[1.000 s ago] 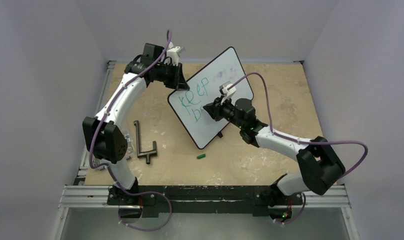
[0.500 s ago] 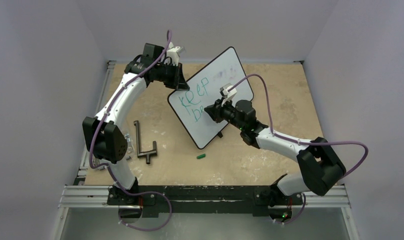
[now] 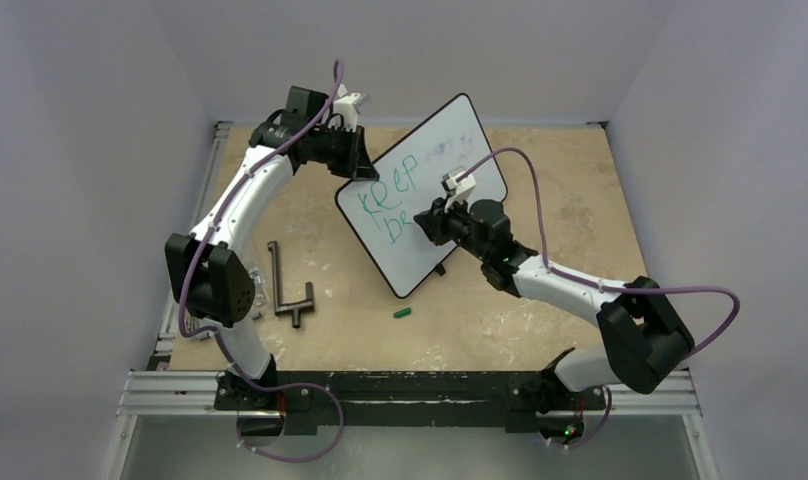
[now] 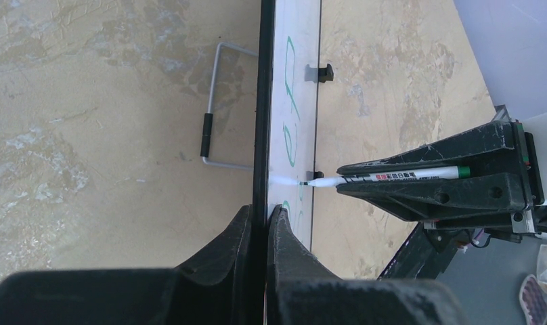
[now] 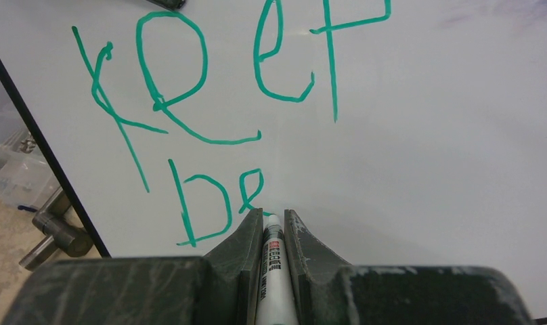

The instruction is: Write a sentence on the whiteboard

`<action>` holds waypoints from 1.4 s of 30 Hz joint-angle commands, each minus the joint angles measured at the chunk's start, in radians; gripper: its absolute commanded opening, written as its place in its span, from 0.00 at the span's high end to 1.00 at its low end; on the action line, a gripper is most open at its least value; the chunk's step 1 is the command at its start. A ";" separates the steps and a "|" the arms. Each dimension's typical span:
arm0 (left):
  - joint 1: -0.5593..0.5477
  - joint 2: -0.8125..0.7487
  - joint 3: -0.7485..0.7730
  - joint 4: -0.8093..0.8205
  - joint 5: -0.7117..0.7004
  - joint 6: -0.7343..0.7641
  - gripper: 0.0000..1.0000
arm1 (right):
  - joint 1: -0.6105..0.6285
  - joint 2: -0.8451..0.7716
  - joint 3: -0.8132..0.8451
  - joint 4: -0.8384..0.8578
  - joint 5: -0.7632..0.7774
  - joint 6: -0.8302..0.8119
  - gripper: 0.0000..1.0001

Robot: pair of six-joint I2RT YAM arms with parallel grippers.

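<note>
The whiteboard (image 3: 435,160) stands tilted on the table, held upright. My left gripper (image 3: 358,165) is shut on its upper left edge; in the left wrist view the black frame (image 4: 263,101) sits between my fingers. Green lettering (image 5: 210,88) reads "Keep" with "Be" (image 5: 210,200) below it. My right gripper (image 5: 269,220) is shut on a white marker (image 5: 271,271) whose tip touches the board just right of the "e". The marker also shows in the left wrist view (image 4: 392,177), its tip on the board face.
A green marker cap (image 3: 403,313) lies on the table in front of the board. A dark metal T-shaped tool (image 3: 288,290) lies at the left. A wire stand leg (image 4: 216,108) sticks out behind the board.
My right gripper has shifted slightly right along the board with the marker, finishing the "e" of the second line. The left arm and board have not moved.
</note>
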 commanded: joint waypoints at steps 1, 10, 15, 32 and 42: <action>0.011 -0.016 -0.020 -0.070 -0.263 0.080 1.00 | 0.001 -0.022 0.050 -0.048 0.053 -0.027 1.00; 0.012 -0.013 -0.018 -0.070 -0.262 0.079 1.00 | -0.004 -0.068 0.102 -0.047 0.049 -0.024 1.00; 0.011 -0.014 -0.018 -0.071 -0.260 0.077 1.00 | -0.020 -0.055 0.153 -0.052 0.045 -0.019 1.00; 0.011 -0.021 -0.016 -0.070 -0.251 0.072 1.00 | -0.031 0.059 0.246 -0.064 0.012 -0.004 1.00; 0.011 -0.027 -0.016 -0.070 -0.253 0.074 1.00 | -0.031 0.061 0.174 -0.058 0.008 0.005 1.00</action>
